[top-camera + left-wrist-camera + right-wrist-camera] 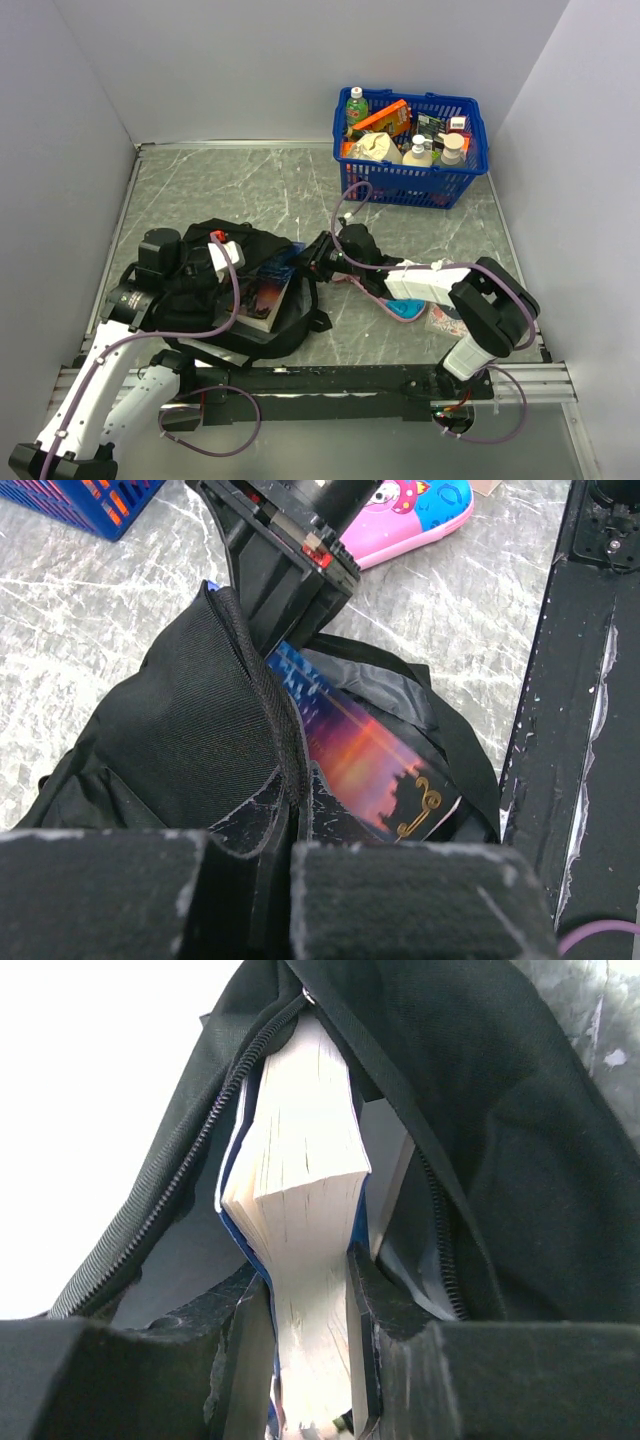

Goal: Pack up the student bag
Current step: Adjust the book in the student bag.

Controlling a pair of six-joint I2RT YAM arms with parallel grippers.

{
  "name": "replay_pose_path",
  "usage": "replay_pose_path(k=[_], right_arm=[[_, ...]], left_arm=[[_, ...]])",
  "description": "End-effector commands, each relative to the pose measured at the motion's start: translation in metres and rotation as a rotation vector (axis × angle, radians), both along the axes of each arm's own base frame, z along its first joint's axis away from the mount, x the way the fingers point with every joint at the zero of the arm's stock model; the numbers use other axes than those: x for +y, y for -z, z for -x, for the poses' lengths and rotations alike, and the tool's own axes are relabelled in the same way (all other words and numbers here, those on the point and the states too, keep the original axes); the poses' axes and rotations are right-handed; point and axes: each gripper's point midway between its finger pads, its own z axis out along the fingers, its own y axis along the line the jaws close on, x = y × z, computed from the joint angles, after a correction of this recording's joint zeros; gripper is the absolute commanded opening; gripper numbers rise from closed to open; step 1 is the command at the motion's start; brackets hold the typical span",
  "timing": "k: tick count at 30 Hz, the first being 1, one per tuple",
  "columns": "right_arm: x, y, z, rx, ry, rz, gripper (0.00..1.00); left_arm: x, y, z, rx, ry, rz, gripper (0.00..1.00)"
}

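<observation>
The black student bag lies open at the front left of the table. A thick book with a sunset cover sticks halfway out of its opening. My left gripper is shut on the bag's zipper rim and holds the opening up; the book cover shows just beyond. My right gripper is shut on the book's page edge, which points into the bag's mouth between the zipper sides. Its fingers press the covers on both sides.
A blue plastic basket of bottles and packets stands at the back right. A pink and blue pencil case lies under the right arm. A black rail runs along the near edge. Grey walls close in three sides.
</observation>
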Motion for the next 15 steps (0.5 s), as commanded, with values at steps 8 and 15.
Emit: replay_pose_path(k=[8,15], right_arm=[[0.055,-0.086,-0.031,-0.196,0.120,-0.098,0.00],[0.099,-0.051,-0.010,-0.167,-0.013,-0.016,0.11]], left_arm=[[-0.010,-0.032,0.002,-0.076,0.057,0.059,0.01],[-0.010,-0.039,0.000,-0.087,0.055,0.059,0.01]])
